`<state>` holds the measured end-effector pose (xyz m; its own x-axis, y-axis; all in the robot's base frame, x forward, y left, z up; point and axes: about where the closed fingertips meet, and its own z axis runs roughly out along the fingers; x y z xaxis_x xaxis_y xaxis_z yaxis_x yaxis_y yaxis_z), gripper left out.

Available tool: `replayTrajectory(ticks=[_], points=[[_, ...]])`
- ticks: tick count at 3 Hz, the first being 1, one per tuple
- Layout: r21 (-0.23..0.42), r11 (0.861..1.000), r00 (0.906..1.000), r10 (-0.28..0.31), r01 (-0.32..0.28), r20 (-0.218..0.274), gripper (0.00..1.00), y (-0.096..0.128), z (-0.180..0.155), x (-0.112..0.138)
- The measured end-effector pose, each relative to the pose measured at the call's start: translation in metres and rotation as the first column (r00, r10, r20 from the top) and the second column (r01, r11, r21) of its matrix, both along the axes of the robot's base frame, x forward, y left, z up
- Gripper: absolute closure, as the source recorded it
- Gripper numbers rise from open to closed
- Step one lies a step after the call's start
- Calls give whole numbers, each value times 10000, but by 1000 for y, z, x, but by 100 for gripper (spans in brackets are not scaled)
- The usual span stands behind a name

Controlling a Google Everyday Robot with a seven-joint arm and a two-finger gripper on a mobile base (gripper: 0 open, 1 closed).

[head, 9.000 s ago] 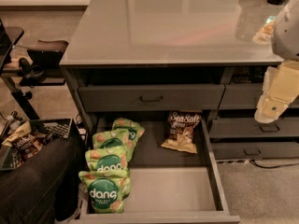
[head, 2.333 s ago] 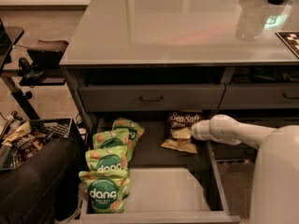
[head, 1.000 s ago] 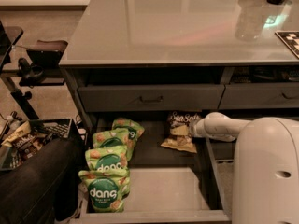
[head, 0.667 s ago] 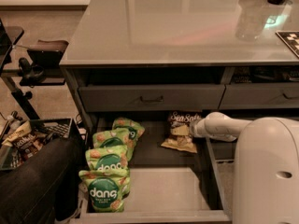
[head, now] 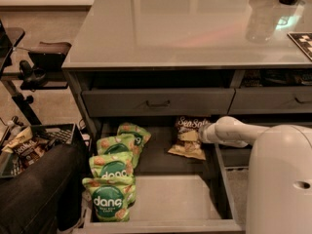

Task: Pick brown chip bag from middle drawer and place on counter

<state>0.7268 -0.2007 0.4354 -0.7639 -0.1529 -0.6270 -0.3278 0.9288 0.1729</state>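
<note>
The brown chip bag [head: 187, 137] with white "Sea Salt" lettering lies at the back right of the open middle drawer [head: 170, 196], leaning against the drawer's back. My gripper [head: 203, 133] is at the end of the white arm [head: 234, 131], which reaches in from the right. It sits down in the drawer at the bag's right edge and seems to touch it. The arm's big white body [head: 280, 179] fills the lower right and hides little of the drawer's right side. The glossy grey-green counter [head: 185, 23] spans the top of the view above the drawers.
Several green "dang" bags [head: 114, 174] lie along the drawer's left side. A closed grey drawer front with a small black handle [head: 158, 103] is above. A clear container [head: 258, 18] and a checkered item [head: 301, 40] stand on the counter's right. A dark seat [head: 34, 199] and a basket of snacks [head: 29, 143] are at the left.
Nine seconds ago the arm was up at the right beside the counter; it has come down into the drawer to the brown bag. Over the last second it has barely moved.
</note>
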Motion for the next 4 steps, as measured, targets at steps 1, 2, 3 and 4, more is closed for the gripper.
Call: replayTrajectory(ticks=[1, 2, 3, 4], points=[[-264, 9979, 9979, 597, -590, 269, 27, 11, 20, -19], [-762, 9879, 9879, 1399, -1348, 662, 9, 33, 49, -45], [-756, 9873, 9881, 1439, -1397, 538, 0, 34, 46, -51], [-623, 9916, 9923, 1163, -1136, 420, 0, 34, 35, -49]])
